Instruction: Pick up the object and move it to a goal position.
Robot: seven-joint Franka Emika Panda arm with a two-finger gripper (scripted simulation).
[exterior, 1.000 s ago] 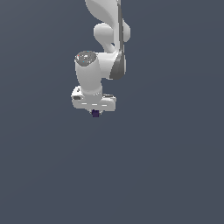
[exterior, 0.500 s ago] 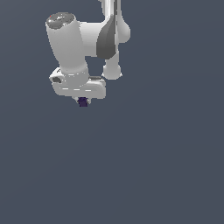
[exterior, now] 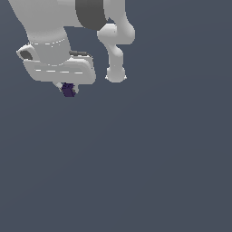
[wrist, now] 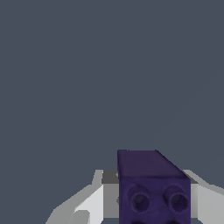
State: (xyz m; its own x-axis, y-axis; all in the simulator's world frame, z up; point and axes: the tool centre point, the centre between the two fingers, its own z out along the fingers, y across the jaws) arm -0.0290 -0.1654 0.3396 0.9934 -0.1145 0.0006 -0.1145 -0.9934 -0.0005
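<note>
White gripper sat toward the exterior view's upper left, clamped on the dark purple brick (two round studs visible in wrist view). Brick hung just under the hand, apparently between the fingers, over plain grey background.

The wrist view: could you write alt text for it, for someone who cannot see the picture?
A small dark purple blocky brick with round studs fills the near part of the picture, held between the white fingers of the robot's hand. Behind it there is only a plain, even grey-blue background.
</note>
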